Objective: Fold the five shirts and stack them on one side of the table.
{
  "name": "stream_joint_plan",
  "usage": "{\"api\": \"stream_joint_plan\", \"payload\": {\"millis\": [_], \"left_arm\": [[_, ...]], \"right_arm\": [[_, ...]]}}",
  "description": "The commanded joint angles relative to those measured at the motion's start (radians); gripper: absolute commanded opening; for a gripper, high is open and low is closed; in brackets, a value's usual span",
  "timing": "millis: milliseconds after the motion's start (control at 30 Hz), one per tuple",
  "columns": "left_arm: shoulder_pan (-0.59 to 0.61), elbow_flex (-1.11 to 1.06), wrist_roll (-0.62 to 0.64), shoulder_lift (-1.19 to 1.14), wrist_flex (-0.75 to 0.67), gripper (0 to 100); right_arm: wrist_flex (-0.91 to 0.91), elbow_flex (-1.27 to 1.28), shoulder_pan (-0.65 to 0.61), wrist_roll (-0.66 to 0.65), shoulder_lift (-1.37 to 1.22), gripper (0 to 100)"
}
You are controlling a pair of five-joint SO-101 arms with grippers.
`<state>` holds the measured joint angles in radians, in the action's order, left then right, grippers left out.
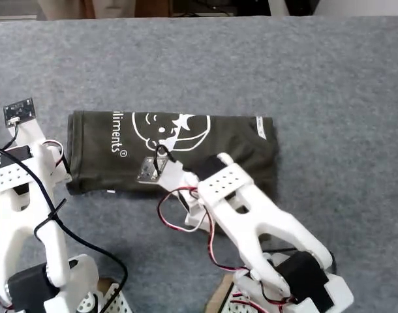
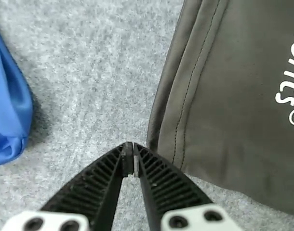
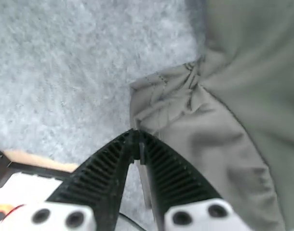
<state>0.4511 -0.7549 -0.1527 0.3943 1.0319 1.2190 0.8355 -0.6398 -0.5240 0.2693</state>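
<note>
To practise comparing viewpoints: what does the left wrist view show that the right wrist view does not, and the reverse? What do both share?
Left wrist, not right: left pincer, shut; blue cloth; white print. Right wrist, not left: right pincer, shut; crumpled corner. Both: dark shirt, grey table cover.

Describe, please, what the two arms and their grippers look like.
The left arm and right arm are white plastic segments with black motors at the joints. The left gripper and right gripper have black, ribbed, tapering fingers on white bases. A black cable runs along the left arm; red and black wires loop beside the right arm.
</note>
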Motion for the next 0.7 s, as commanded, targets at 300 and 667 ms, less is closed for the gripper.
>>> {"api": "stream_joint_plan", "payload": {"millis": [300,667], "left_arm": [[0.006,-0.048,-0.009,0.028,-0.012,2],[0.011,-0.051,-0.009,0.036,-0.006,2]], "right_arm": [[-0.071,-0.027,-0.012,-0.035,-0.113,0.5],[0.189,-0.045,0.051,-0.169,0.173,12.5]]}}
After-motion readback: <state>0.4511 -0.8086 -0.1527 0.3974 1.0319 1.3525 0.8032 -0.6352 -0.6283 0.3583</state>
